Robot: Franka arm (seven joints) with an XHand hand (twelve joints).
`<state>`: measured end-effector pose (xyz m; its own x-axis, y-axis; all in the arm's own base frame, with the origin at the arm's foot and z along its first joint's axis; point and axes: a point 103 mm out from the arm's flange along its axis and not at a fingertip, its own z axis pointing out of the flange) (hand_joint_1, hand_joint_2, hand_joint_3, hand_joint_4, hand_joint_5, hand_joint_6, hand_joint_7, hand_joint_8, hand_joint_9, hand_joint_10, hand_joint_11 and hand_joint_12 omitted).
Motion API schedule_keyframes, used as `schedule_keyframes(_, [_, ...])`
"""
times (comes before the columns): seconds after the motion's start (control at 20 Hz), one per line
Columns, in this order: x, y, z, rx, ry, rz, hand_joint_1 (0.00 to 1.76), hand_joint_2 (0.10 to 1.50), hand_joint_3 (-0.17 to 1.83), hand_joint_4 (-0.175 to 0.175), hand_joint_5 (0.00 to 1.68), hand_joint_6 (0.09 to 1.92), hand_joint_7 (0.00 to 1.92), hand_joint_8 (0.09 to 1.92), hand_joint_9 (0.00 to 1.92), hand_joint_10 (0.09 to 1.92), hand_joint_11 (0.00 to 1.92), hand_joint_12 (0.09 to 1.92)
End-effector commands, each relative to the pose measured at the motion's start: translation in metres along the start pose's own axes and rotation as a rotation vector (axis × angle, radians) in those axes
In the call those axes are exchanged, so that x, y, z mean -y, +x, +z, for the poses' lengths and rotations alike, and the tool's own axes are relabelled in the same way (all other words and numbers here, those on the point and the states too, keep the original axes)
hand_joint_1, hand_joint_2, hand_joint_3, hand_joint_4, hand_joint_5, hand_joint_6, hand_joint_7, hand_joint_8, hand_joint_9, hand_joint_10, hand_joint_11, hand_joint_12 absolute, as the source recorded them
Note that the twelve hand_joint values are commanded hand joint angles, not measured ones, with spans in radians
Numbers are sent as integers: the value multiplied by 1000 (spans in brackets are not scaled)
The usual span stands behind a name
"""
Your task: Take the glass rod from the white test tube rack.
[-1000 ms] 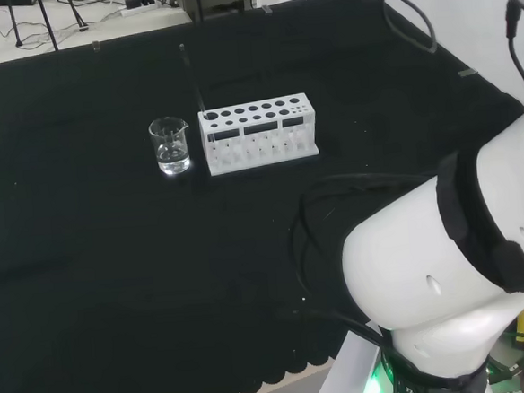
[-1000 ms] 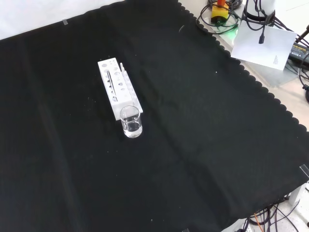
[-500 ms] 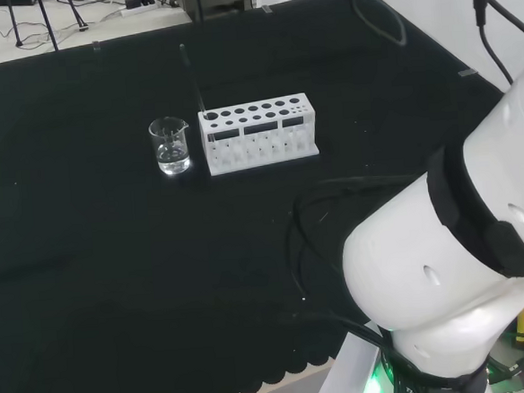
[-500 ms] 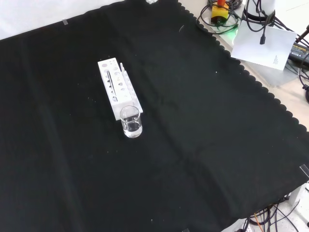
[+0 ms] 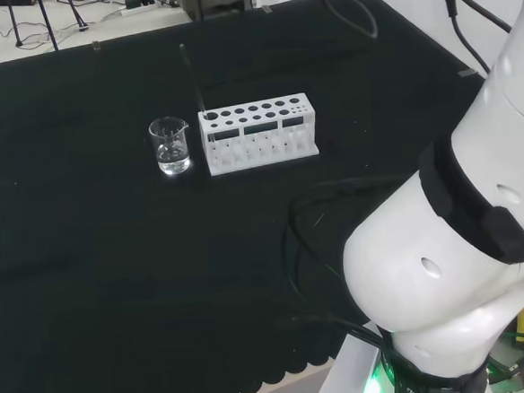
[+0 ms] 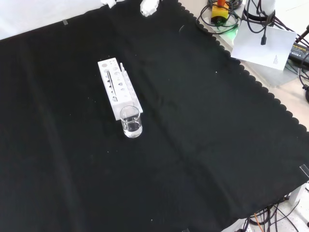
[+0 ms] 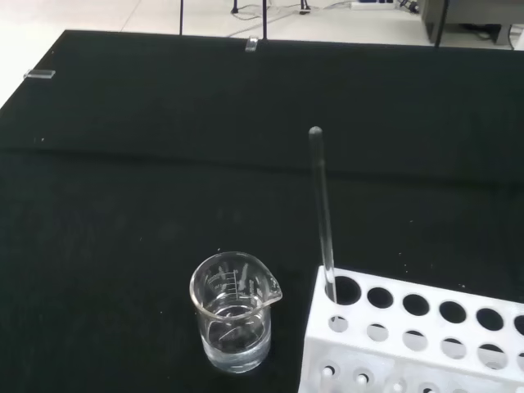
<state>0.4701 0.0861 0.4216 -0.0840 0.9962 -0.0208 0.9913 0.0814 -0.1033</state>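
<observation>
Black cloth across the bench, cables and pale floor beyond its edges. White rack (image 6: 118,92) near the middle, rows of round holes on top. Glass rod (image 7: 322,214) upright in the end hole nearest the small beaker (image 6: 131,122), which stands just beside that end and holds a little clear liquid. White tips of the hand (image 6: 147,7) at the front view's top edge, well apart from the rack, rod lying below them in that view. Rod thin, faint against the cloth. Fingers cut off: curled or straight, cannot tell.

Hand (image 6: 147,7): white fingertips enter at the front view's top edge. Arm links (image 5: 447,273): large, white, at the head view's right.
</observation>
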Motion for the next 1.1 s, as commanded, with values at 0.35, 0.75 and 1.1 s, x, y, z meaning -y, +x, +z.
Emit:
schedule_keyframes(0.35, [-34, 10, 27, 27, 42, -28, 546, 1304, -175, -175, 0, 87, 22, 87, 0, 384, 0, 703])
schedule_keyframes(0.75, [-52, 7, 33, 27, 59, -32, 539, 1308, -175, -175, 0, 87, 25, 87, 0, 401, 0, 719])
schedule_keyframes(1.1, [-71, 1, 47, 36, 93, -34, 532, 1310, -175, -175, 0, 87, 27, 87, 0, 477, 0, 797])
